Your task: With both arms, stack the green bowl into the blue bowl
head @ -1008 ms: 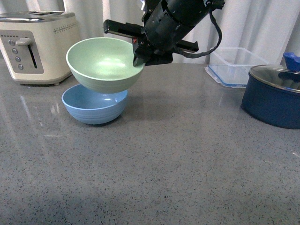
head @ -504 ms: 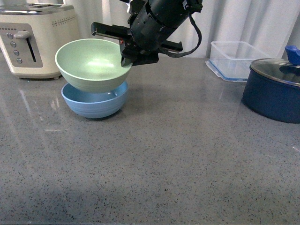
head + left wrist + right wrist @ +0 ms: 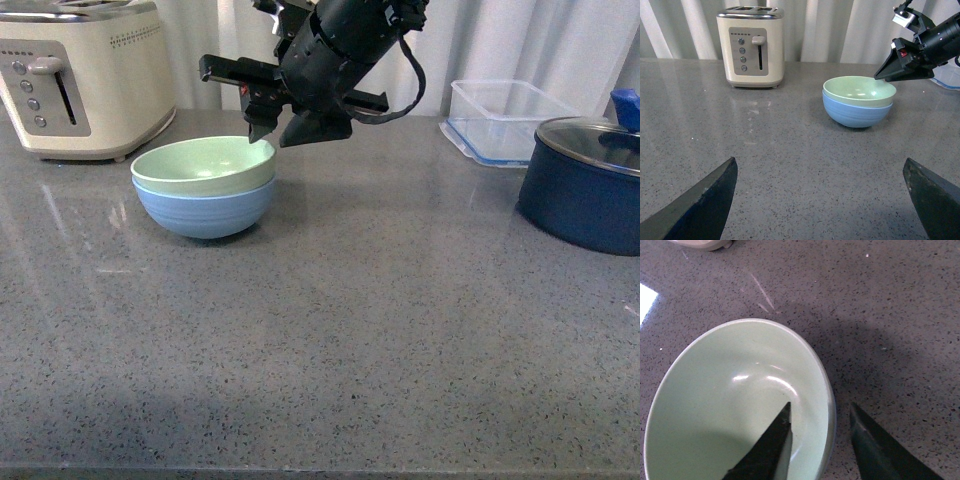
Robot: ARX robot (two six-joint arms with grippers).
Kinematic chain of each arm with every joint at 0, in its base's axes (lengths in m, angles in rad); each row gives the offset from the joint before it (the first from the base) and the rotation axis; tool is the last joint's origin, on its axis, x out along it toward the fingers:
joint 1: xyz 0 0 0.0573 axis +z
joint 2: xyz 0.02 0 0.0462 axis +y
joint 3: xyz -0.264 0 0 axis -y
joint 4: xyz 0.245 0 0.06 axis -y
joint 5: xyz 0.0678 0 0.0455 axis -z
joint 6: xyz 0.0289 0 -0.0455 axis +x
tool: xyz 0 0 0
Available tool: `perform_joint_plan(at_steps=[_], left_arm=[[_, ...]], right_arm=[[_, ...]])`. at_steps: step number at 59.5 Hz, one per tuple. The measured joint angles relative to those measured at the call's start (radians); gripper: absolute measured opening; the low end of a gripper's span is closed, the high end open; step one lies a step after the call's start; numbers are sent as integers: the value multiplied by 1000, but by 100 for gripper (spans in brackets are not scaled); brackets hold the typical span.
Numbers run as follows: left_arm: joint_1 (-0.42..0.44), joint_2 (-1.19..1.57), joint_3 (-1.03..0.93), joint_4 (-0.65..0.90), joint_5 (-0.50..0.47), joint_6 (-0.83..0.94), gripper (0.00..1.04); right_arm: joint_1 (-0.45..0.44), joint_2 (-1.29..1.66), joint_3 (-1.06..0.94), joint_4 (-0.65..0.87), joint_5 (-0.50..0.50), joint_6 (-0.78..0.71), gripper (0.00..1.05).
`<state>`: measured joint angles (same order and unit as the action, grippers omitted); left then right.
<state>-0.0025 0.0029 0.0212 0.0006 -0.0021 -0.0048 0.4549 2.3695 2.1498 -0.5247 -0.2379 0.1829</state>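
Green bowl (image 3: pixel 204 163) is nested in the blue bowl (image 3: pixel 205 208) on the bench (image 3: pixel 400 330), in front of the toaster (image 3: pixel 85 80). Right end effector (image 3: pixel 284 132) sits just above the green bowl's right rim, fingers straddling it, one over the inside, one outside, spread and gripping nothing. Bowl lies down-left of it, so next is probably a straight lift clear. Left end effector (image 3: pixel 820 200) is wide, empty, well back. Versus 0.5 s ago: the bowl was held tilted over the blue one, now seated and released
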Motion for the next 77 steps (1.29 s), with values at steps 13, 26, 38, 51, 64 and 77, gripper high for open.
perform_joint_plan(at_steps=[13, 26, 38, 51, 64, 77], left_arm=[[0, 0, 0, 0, 0, 0, 98], [0, 0, 0, 0, 0, 0, 98], [0, 0, 0, 0, 0, 0, 98], [0, 0, 0, 0, 0, 0, 98], [0, 0, 0, 0, -2, 0, 98], [0, 0, 0, 0, 2, 0, 98]], right_arm=[[-51, -112, -195, 118, -5, 8, 89], [-159, -433, -594, 267, 20, 11, 95], [-307, -769, -1017, 315, 50, 1, 95], [-421, -1191, -1408, 245, 128, -31, 95], [-444, -1260, -1731, 1004, 237, -145, 68], [-454, -1405, -1914, 1251, 241, -173, 25]])
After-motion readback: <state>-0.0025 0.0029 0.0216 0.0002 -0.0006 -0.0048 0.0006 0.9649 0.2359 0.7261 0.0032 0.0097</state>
